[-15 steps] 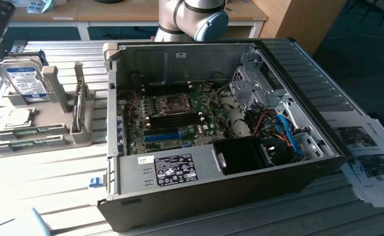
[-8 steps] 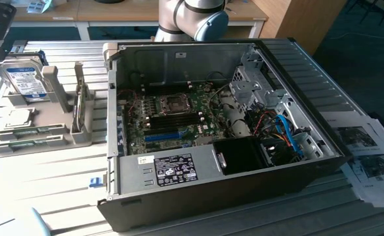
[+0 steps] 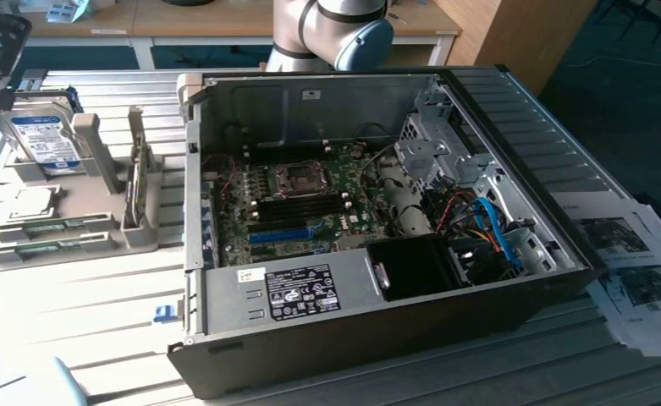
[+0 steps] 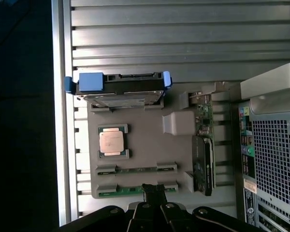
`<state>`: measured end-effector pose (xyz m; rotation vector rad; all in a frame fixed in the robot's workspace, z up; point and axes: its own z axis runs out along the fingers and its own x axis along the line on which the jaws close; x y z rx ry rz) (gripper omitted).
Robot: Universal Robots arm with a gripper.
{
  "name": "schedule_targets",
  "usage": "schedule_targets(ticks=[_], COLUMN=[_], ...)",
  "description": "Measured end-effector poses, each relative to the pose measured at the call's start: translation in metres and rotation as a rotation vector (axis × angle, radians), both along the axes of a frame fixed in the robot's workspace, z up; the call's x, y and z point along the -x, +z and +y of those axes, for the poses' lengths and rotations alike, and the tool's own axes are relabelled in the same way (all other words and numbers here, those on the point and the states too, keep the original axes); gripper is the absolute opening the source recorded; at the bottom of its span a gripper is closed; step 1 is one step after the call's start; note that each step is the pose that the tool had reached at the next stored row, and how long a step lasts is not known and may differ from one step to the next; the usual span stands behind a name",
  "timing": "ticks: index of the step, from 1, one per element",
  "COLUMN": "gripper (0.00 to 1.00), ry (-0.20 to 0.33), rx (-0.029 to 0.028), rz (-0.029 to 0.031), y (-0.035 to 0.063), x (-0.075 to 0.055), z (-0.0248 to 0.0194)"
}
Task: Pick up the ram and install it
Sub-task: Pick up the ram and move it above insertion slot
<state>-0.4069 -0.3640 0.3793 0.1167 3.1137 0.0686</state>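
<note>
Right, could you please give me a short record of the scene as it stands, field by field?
gripper: shut, holding nothing, poised over the ram
ram: lying in the gray holder, in the slot farthest from the hard drive
second stick: in the neighbouring slot
computer case: open, motherboard exposed
task status: ram not yet picked up

Where my view falls short
My gripper (image 4: 153, 189) hides a stretch of the ram (image 4: 123, 192); its body and the computer case (image 4: 273, 159) run off-frame; the label (image 3: 300, 292) print is unreadable.
</note>
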Motion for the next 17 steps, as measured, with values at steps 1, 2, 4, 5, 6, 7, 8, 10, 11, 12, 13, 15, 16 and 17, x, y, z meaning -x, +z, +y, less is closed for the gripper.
schedule_targets(ticks=[1,2,4,5,6,7,8,10,11,12,13,15,16,17], gripper=[0.1,0.1,0.1,0.1,0.1,0.1,0.1,0.1,0.1,0.1,0.1,0.1,0.1,0.1], ry=[0.0,0.0,0.0,0.0,0.0,0.0,0.0,0.0,0.0,0.0,0.0,0.0,0.0,0.0], rx=[0.0,0.0,0.0,0.0,-0.0001,0.0,0.0001,-0.0001,0.0,0.0,0.0,0.0,0.0,0.0], rz=[0.0,0.0,0.0,0.0,-0.0001,0.0,0.0,-0.0001,0.0,0.0,0.0,0.0,-0.0001,0.0], y=[-0.0011,-0.0021,-0.0043,-0.0053,-0.0063,-0.0072,-0.0083,-0.0117,-0.0139,-0.0151,-0.0163,-0.0186,-0.0198,-0.021], x=[0.0,0.0,0.0,0.0,0.0,0.0,0.0,0.0,0.0,0.0,0.001,0.001,0.001,0.001], z=[-0.0001,-0.0001,-0.0002,-0.0002,-0.0003,-0.0003,-0.0004,-0.0005,-0.0007,-0.0007,-0.0008,-0.0009,-0.0009,-0.001])
